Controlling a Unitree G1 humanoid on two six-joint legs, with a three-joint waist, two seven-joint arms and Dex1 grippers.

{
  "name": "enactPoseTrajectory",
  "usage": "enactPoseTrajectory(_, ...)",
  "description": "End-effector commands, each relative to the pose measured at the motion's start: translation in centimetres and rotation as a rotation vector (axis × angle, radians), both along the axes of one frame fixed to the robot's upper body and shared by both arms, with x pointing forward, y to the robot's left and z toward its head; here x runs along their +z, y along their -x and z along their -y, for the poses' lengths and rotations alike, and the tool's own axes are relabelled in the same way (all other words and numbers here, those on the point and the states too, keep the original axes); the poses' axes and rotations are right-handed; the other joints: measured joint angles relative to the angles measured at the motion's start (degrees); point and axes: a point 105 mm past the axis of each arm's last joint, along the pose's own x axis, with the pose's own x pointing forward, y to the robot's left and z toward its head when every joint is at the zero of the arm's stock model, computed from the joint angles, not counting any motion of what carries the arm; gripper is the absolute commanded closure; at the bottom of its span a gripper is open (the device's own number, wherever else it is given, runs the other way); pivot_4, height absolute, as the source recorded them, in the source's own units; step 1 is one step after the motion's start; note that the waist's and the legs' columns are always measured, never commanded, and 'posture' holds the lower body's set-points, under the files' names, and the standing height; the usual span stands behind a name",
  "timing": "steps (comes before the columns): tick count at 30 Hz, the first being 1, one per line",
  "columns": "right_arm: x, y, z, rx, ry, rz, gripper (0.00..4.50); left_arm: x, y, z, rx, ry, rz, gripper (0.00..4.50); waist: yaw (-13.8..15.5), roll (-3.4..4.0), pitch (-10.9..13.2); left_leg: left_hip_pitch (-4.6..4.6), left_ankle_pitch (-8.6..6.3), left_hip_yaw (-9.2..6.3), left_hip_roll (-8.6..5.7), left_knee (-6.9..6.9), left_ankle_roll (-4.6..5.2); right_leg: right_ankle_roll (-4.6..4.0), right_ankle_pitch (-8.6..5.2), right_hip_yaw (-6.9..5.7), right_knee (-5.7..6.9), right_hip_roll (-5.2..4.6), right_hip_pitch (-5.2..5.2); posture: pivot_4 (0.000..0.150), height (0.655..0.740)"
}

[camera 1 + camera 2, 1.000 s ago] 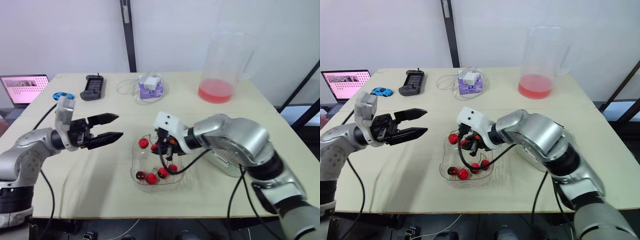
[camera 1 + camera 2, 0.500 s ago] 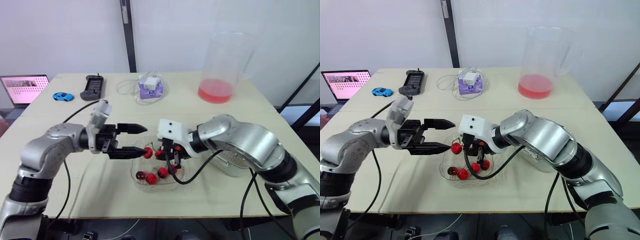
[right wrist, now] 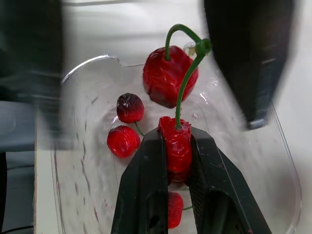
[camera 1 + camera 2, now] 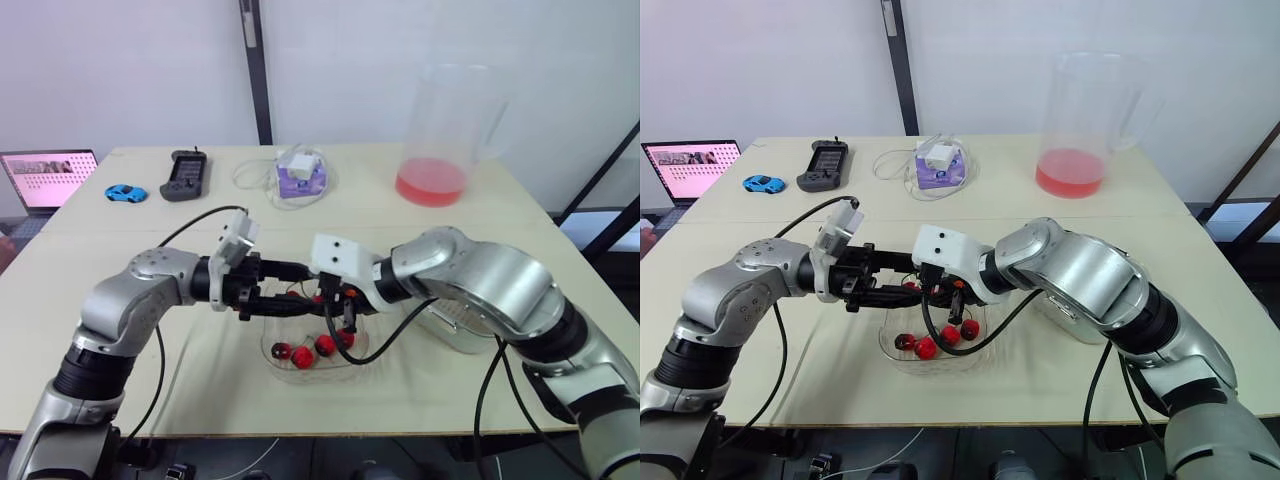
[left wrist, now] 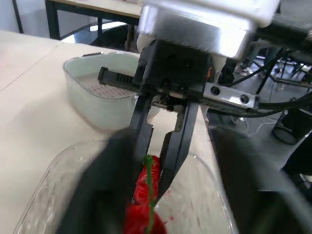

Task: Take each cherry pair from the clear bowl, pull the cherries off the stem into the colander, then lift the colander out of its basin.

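The clear bowl (image 4: 318, 372) stood nearest you on the worktop (image 4: 200, 392), close to its near edge, with several loose cherries (image 4: 303, 357) lying in it. Above the bowl, your right pincer (image 3: 176, 137) was pinching one cherry (image 3: 174, 152) of a cherry pair. The green stem (image 3: 183, 95) ran on from that fruit to the second cherry (image 3: 168, 78), just past the fingertips. I could not tell whether this second cherry rested on the bowl.

Your left pincer (image 4: 303, 290) reached in from the left with its fingers (image 3: 248, 63) spread, one on each side of the second cherry and apart from it.

Right of the bowl, partly behind your right arm, the colander (image 5: 100, 90) sat inside its basin (image 5: 92, 111).

Farther back lay a purple box (image 4: 300, 180), with a black controller (image 4: 186, 175) and a blue toy car (image 4: 125, 192) to its left. A laptop (image 4: 45, 178) stood at the far left, and a clear pitcher (image 4: 445, 130) holding red liquid at the far right.
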Motion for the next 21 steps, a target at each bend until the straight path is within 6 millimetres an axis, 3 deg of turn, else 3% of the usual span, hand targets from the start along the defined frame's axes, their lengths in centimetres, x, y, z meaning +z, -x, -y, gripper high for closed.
enactPoseTrajectory(1,1.6,0.3,-0.4,0.019,-0.03,0.057,4.14,0.8,-0.1,-0.2,0.009,0.006,0.045,4.06,0.0,0.0,0.0,0.0,0.0,0.0,0.0,0.0,0.0,0.0,0.0,0.0,0.0,0.0,0.0,0.15,0.7332)
enactPoseTrajectory(2,1.7,0.3,-0.4,0.019,-0.032,0.058,4.14,0.7,-0.1,-0.2,0.013,0.004,0.043,4.42,0.0,0.0,0.0,0.0,0.0,0.0,0.0,0.0,0.0,0.0,0.0,0.0,0.0,0.0,0.0,0.15,0.7332)
enactPoseTrajectory(11,1.8,0.3,-0.3,0.016,-0.032,0.056,4.14,0.3,-0.6,-0.1,0.032,0.005,0.031,4.42,0.0,0.0,0.0,0.0,0.0,0.0,0.0,0.0,0.0,0.0,0.0,0.0,0.0,0.0,0.0,0.15,0.7332)
enactPoseTrajectory(16,2.0,0.1,0.1,0.003,-0.035,0.066,2.06,0.2,-0.9,-0.3,0.046,0.01,0.033,4.5,0.0,0.0,0.0,0.0,0.0,0.0,0.0,0.01,0.0,0.0,0.0,0.0,0.0,0.0,0.0,0.15,0.7332)
enactPoseTrajectory(20,3.0,0.0,2.4,-0.021,-0.072,0.067,0.13,0.6,-1.4,-0.8,0.077,0.046,0.052,4.5,0.3,-0.01,0.0,-0.03,0.0,-0.01,-0.01,0.04,0.0,0.0,0.0,-0.02,-0.01,-0.02,0.01,0.15,0.7332)
enactPoseTrajectory(21,3.5,-0.1,3.0,-0.027,-0.104,0.081,0.13,0.8,-1.4,-0.9,0.078,0.062,0.058,4.5,0.5,-0.01,0.0,-0.04,0.0,0.0,-0.01,0.07,0.01,0.0,0.0,-0.02,-0.01,-0.02,0.02,0.15,0.7332)
